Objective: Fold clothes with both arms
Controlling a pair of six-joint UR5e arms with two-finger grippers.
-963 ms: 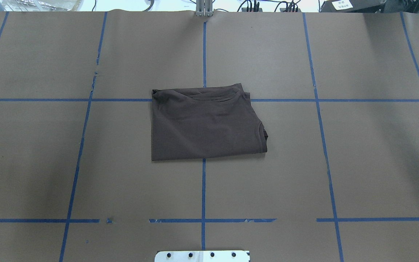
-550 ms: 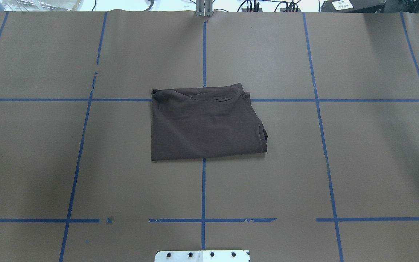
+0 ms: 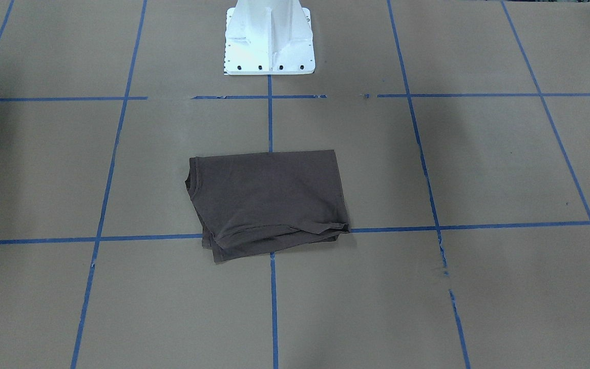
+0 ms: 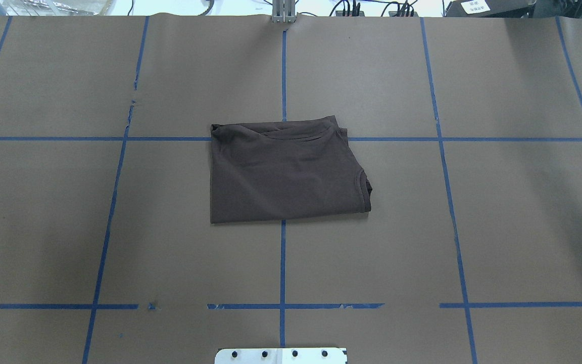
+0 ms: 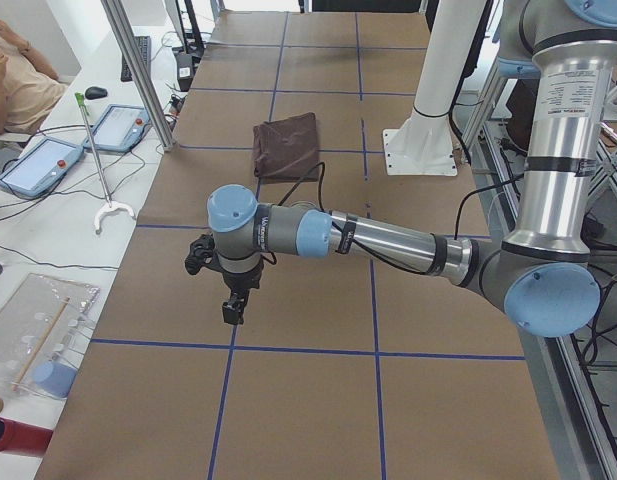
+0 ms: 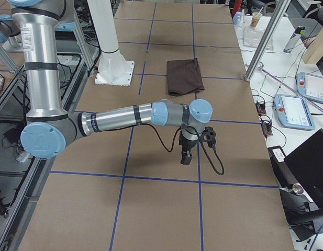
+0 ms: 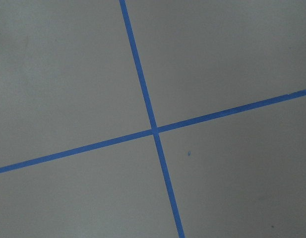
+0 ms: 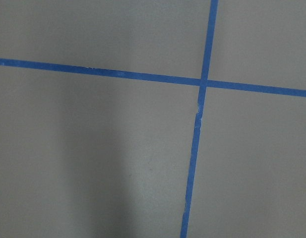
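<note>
The folded T-shirt lies flat at the centre of the table, its collar at the shirt's 3 o'clock edge in the overhead view and the white pedestal at its 6 o'clock. The left gripper and the right gripper hang above the blue tape lines, well apart from the shirt. I cannot tell how far their fingers are open.

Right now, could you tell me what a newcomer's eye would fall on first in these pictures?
The dark folded T-shirt lies alone at the middle of the brown table, over a crossing of the blue tape grid. The left arm and the right arm each stretch low over an end of the table, well away from the shirt. The left hand and the right hand hang above bare paper.
</note>
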